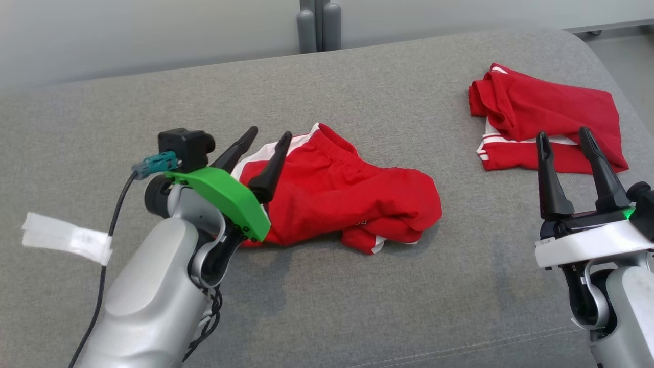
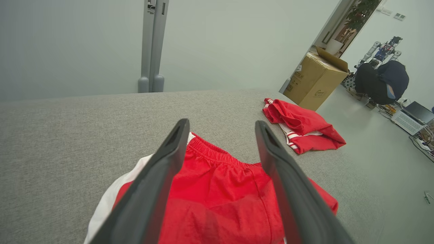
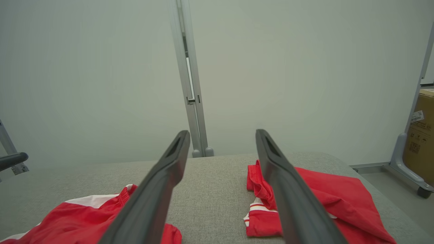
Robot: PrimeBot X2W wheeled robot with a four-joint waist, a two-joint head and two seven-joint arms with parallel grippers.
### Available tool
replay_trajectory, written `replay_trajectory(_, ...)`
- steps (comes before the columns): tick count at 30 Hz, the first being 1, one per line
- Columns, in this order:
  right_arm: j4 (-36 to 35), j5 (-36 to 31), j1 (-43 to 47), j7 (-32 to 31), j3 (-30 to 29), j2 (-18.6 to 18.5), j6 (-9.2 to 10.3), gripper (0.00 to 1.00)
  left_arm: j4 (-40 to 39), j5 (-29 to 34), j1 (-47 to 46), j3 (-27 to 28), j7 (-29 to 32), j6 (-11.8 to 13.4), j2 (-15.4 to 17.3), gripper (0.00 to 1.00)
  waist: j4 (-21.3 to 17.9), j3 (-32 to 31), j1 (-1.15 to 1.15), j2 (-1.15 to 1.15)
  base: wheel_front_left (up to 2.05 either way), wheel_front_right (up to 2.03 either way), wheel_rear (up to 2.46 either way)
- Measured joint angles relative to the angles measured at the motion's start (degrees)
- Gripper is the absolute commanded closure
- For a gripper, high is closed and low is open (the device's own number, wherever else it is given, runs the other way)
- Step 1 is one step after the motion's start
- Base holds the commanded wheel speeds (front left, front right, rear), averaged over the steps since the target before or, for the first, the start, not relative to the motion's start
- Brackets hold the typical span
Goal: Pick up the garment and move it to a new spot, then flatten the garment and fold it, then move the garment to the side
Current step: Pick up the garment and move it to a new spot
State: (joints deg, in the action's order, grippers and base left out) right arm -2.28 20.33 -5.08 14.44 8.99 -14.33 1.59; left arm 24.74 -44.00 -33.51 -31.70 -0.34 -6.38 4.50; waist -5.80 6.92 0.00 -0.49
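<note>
While the left jaws stood spread wide above the garment [image 1: 347, 199], nothing was pinched between them. Their two dark fingers [image 1: 269, 171] straddled the white-striped waistband end of this crumpled pair of red shorts, which lay near the middle of the grey padded bench [image 1: 357, 92]. Whether the fingertips touched the cloth could not be told. The right jaws, over the bench's near right side, were equally wide apart and empty, pointing towards a second red garment [image 1: 541, 117] with white stripes. It lay loosely folded at the far right of the bench, well apart from the first. A strip of white tape [image 1: 66, 237] was wrapped around the cable beside the left forearm. Past the bench's far corner, a cardboard box [image 2: 315, 83] stood on the floor, and a person [image 2: 381, 83] in dark clothes bent low near a laptop [image 2: 415, 113].
</note>
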Motion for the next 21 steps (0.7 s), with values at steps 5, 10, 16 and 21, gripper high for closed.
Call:
replay_trajectory(5,0.2,0.0,0.5,0.0,0.0,0.0,-0.07,0.0,-1.1,0.1,3.5,2.5,-2.8,2.2,2.2,0.0,1.4,-1.1,0.0,0.0,0.0,0.0,0.0)
replay_trajectory(10,0.3,0.0,1.9,0.0,-0.3,0.0,-0.07,0.0,-2.6,1.1,7.1,3.3,-5.2,4.1,2.9,0.0,2.6,-2.2,0.0,0.0,0.0,0.0,0.0)
replay_trajectory(16,0.1,0.0,2.8,0.0,-0.8,0.0,-0.05,0.0,-5.5,4.1,10.3,5.0,-10.1,7.1,5.8,0.0,4.0,-3.0,0.0,0.0,0.0,0.0,0.0)
replay_trajectory(21,-0.2,0.0,4.2,0.0,-0.7,0.2,-0.07,0.0,-8.2,7.3,14.0,6.8,-13.6,9.6,8.3,0.0,4.7,-3.5,0.0,0.0,0.0,0.0,0.0)
